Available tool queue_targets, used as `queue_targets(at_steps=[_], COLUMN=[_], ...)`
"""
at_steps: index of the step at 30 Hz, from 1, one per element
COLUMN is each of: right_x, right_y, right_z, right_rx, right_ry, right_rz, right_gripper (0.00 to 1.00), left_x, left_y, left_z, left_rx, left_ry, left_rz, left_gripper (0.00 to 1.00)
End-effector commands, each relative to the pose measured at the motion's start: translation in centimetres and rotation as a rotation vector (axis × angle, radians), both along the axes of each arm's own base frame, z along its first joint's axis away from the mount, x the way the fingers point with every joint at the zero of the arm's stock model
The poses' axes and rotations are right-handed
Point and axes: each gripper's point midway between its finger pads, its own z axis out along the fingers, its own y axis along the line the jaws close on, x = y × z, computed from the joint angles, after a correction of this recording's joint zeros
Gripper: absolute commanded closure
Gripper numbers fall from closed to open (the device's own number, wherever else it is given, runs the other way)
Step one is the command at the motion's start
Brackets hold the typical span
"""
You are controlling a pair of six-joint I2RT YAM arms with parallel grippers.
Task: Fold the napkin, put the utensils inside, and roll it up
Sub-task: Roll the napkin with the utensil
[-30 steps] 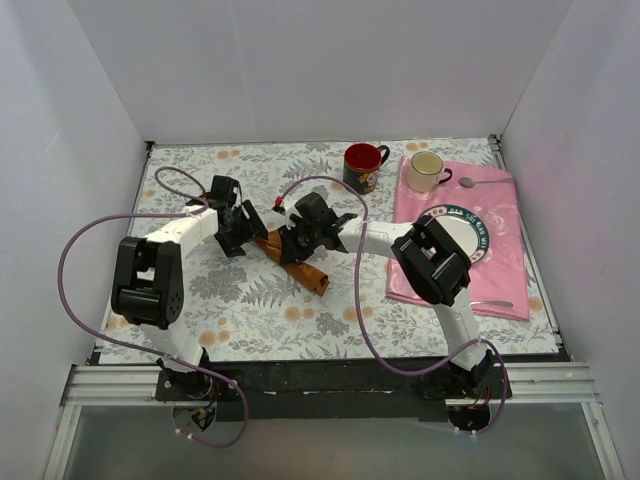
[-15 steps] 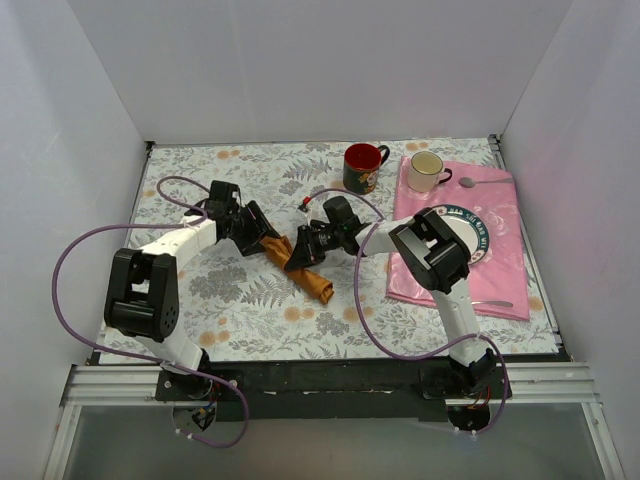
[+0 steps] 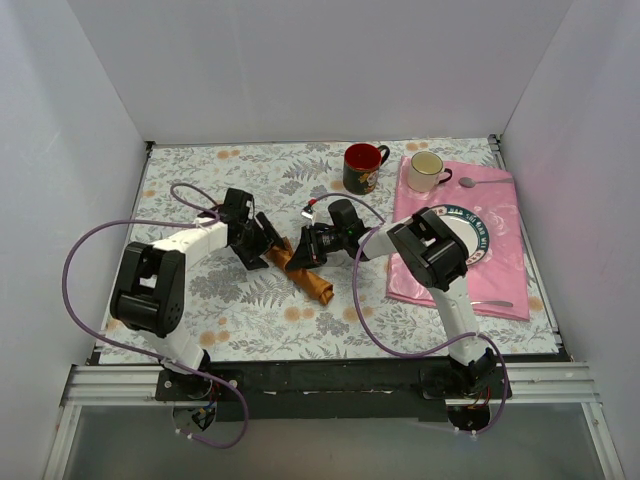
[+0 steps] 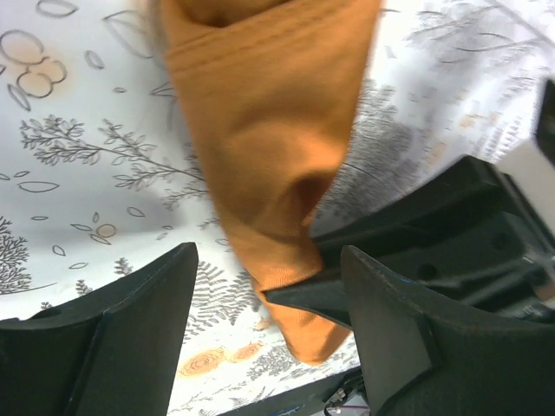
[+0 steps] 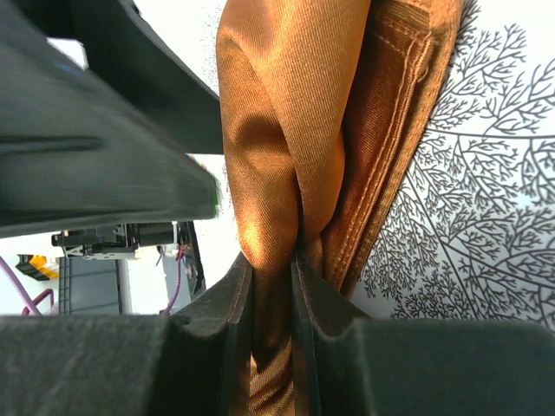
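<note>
1. Since a second ago the left jaws have slid rightward, up to the upper-left end of the napkin [image 3: 316, 284], near the frame's centre.
2. Left jaws stand spread, with the rolled cloth's tapered end between them (not gripped).
3. Right jaws are pressed together on a fold of the napkin, pinching it.
4. Napkin lies as a diagonal roll on the floral counter [image 3: 200, 300], running toward lower right.

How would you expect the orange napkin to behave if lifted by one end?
Probably floppy: the napkin bunches into soft folds where the right fingers pinch it. Likely light: it looks like thin cloth. Its sheen hints it may slip.
</note>
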Motion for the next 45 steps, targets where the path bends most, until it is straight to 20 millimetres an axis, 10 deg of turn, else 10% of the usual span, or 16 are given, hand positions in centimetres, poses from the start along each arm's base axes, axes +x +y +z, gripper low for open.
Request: queue_targets(at_steps=[1, 7, 14, 29, 45], right_x=[0.0, -0.1, -0.2, 0.2, 0.4], right_y=[-0.4, -0.5, -1.3, -3.1, -4.5], right_z=[-1.2, -0.8, -0.3, 2.3, -0.9], right_rx=[-0.018, -0.017, -0.098, -0.619, -0.989], right_ry=[0.037, 0.027, -0.053, -0.779, -1.086], right_rz=[-0.012, -0.005, 0.02, 0.1, 0.071], right_gripper=[0.87, 0.84, 0.71, 0.24, 0.37], left_x=[-0.6, 1.4, 1.5, 1.4, 1.0], left_y=[0.4, 1.1, 2.8, 2.2, 2.1], left_z=[-1.7, -3.2, -5.0, -4.6, -4.6], left_rx=[0.066, 0.151, 0.248, 0.17, 0.131], left_ry=[0.073, 0.06, 0.079, 0.106, 0.135], left_rz=[0.049, 0.056, 0.019, -0.074, -0.104], left_gripper=[0.34, 0.44, 0.79, 0.83, 0.84])
